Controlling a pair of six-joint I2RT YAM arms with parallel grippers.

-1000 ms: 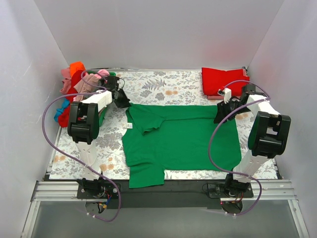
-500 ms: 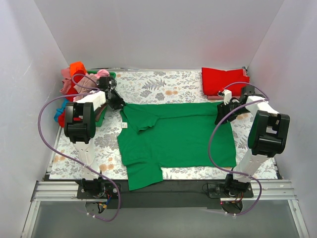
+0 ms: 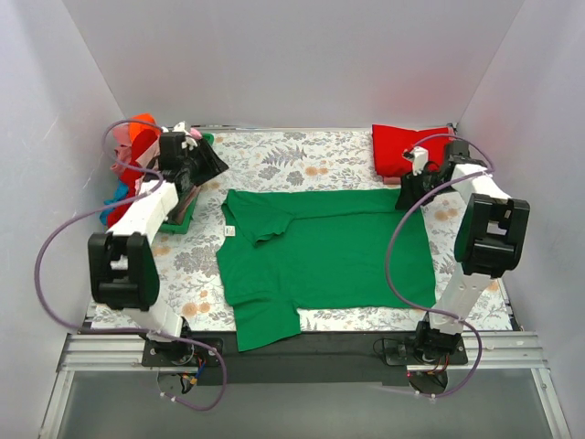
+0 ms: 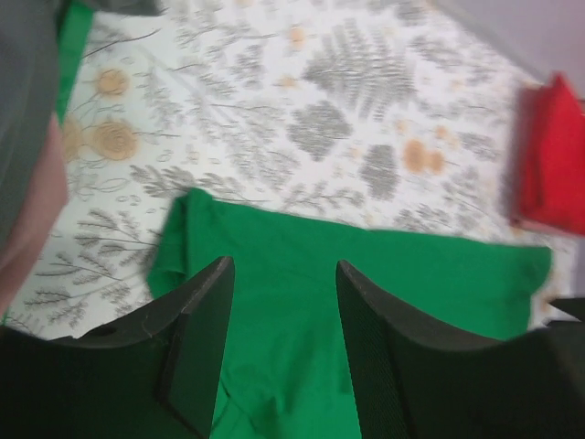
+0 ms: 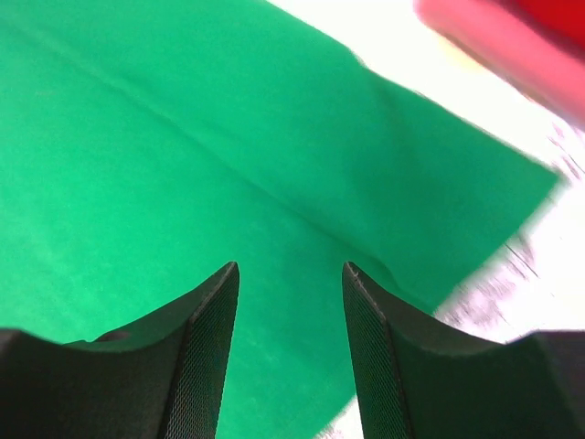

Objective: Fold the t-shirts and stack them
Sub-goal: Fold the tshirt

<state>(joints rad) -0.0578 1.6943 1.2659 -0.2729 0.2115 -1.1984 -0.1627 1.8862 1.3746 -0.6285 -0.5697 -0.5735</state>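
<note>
Green t-shirt front and centre, spread flat across the floral cloth that covers the table. Its collar points to the left of the frame, one sleeve is flipped in over the chest, and the other trails down onto the black strip at the bottom edge. Both arms are up at the shirt's top edge, one at each corner. Over in the upper left sits a jumbled pile of shirts, orange, red, pink and a bit of blue, heaped at a green basket. In the upper right there's a folded red t-shirt, neat and square, with a pink edge showing beneath it. Now the left gripper, up by the pile and clear of the green shirt's top-left corner: its wrist view shows the fingers spread apart, nothing between them, the shirt lying below. The right gripper hovers at the top-right corner, jaws parted too, fingers apart over smooth green fabric, gripping nothing.
</note>
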